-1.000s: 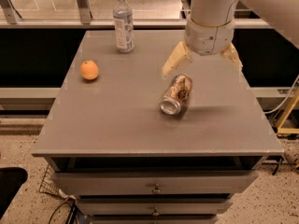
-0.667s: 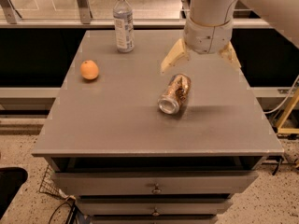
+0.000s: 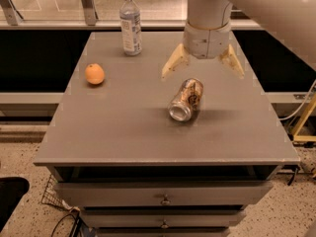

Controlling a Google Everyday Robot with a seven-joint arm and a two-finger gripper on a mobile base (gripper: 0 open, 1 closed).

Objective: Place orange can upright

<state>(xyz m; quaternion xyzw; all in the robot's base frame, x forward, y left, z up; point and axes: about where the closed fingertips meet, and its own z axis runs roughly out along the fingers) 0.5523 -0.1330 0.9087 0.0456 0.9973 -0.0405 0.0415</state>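
- The gripper (image 3: 203, 74) hangs over the far-right part of the table. Its two tan fingers (image 3: 171, 65) are spread wide and nothing is between them, so it is released and empty.
- Just in front of and below it, the orange can (image 3: 186, 100) lies on its side on the grey table (image 3: 123, 137). One silver end faces the near edge, and the can looks to be apart from both fingers.
- I judge this to be the approach, ahead of any grasp, since the can is not yet upright.
- The next move calls for lowering so the fingers straddle the can's body, then closing on it. After that comes a lift and a turn, to set the can down on one silver end. A nudge from one finger could set it rolling.
- Further out, an orange fruit (image 3: 94, 74) sits to the left and a clear water bottle (image 3: 131, 23) stands at the far edge, both well apart from the can.
- The arm is cut off at the top and right. The can's far end is hidden, and how high the fingertips sit above the tabletop is hard to judge.
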